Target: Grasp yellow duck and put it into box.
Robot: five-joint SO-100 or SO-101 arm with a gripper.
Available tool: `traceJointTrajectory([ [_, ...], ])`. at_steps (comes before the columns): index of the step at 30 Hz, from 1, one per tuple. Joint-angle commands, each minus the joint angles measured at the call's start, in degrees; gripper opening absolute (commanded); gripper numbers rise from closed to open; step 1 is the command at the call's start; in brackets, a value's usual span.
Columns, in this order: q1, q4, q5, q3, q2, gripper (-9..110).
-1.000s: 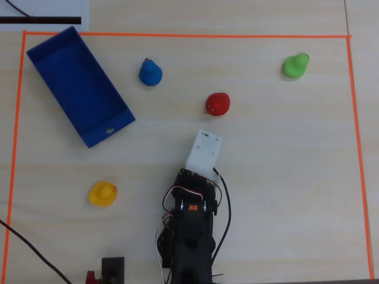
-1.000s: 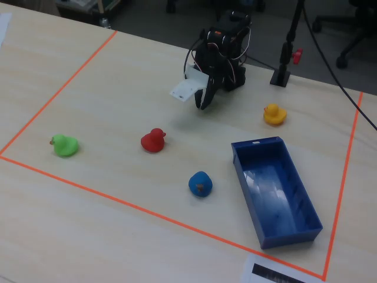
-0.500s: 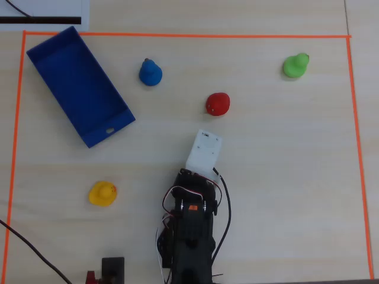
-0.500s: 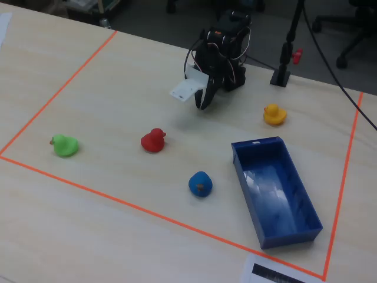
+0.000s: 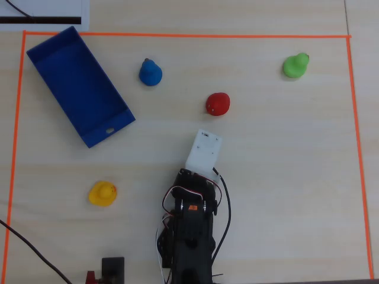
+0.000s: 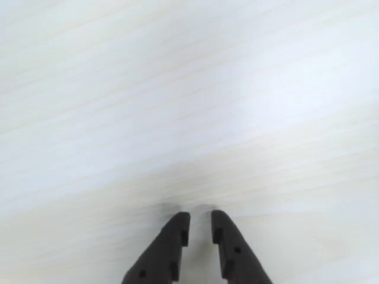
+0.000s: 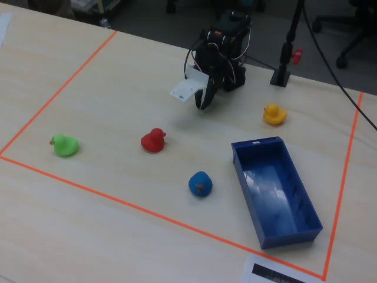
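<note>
Table [image 5: 284,177]: light wood top, basically the whole overhead view. Nothing but bare wood shows in the wrist view [image 6: 177,89].

Tape border [image 5: 177,35]: orange line boxing in the work area, and all the ducks and the box sit inside it. In the fixed view [image 7: 118,197] you get the near edge and both side runs.

Box [image 5: 98,103]: blue open tray at roughly 10 o'clock in the overhead view, set on a diagonal. Empty as far as I can see. Fixed view has it at around 4 o'clock [image 7: 297,227].

Arm [image 5: 189,231]: black, wires looping all over it, coming in from 6 o'clock in the overhead view, with a white plate [image 5: 204,151] out front. Fixed view puts it up at 12 o'clock [image 7: 227,50].

Gripper [image 6: 201,228]: dark fingers nearly closed, just a thin gap between the tips, nothing in there. It's over bare table. In the fixed view [image 7: 204,105] it points down, near the surface.

Yellow duck [image 5: 102,193]: on the table at about 8 o'clock in the overhead view, off to the left of the arm and well apart from the gripper. Not in the box, which is up at 12 o'clock from it. Fixed view [image 7: 274,114]: just past the box's far end.

Green duck [image 5: 295,65]: out at 2 o'clock overhead, on its own.

Red duck [image 5: 218,104]: near the middle, at 12 o'clock from the white plate.

Blue duck [image 5: 150,72]: just right of the box in the overhead view.
</note>
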Motion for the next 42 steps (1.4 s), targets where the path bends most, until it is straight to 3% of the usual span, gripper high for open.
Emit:
traceJointTrajectory([
  [1, -0.44, 1.32, 0.09, -0.44, -0.09, 1],
  [3, -0.79, 1.32, 0.00, -0.44, -0.09, 3],
  [7, 0.53, 1.23, -2.11, -5.71, -6.06, 30],
  [13, -3.69, 13.36, 0.70, -40.87, -34.72, 42],
  [19, -27.51, 21.71, 18.02, -56.95, -47.90, 45],
  [28, -60.73, 15.29, 45.70, -59.77, -64.95, 47],
  [36, -65.57, 5.10, 52.03, -54.67, -69.35, 47],
  [42, -63.37, -2.37, 50.27, -50.19, -69.96, 48],
])
